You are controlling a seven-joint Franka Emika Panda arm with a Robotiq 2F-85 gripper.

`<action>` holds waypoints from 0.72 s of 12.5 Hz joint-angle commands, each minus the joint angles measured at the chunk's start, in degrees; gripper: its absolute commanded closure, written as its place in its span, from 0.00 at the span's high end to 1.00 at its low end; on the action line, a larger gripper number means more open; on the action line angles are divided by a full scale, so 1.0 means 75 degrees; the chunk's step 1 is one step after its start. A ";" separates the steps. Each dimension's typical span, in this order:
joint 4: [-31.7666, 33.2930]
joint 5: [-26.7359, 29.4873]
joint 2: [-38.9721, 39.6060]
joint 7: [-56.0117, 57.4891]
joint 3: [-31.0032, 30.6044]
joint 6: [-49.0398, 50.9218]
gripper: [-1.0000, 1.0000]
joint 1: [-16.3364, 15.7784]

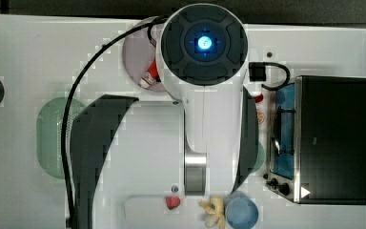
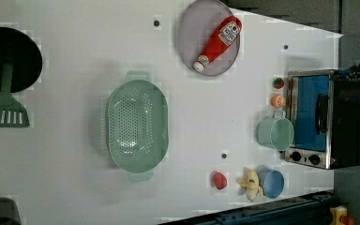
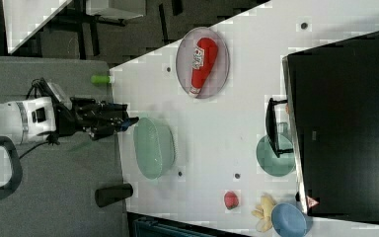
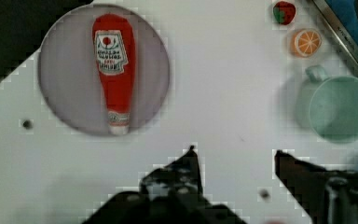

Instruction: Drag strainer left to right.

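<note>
Four cameras around one white bench (image 2: 75, 187).
Top view looks straight down over the arm; left view, also steeply downward, takes in the whole bench; right view sits farther back beyond one bench edge; wrist view hangs close. All share the grey plate (image 2: 187, 42).

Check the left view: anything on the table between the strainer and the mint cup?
In the left view, the stretch between the strainer and the mint cup is bare white table, apart from a small dark dot near its lower edge.
</note>
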State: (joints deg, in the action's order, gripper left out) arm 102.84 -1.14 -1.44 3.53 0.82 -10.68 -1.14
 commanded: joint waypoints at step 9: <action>0.1677 0.0186 -0.2419 -0.1945 -0.0954 0.0792 1.00 -0.0185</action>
State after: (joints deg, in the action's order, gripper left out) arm 113.64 -0.20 -25.85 -5.63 -2.64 -4.98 -0.21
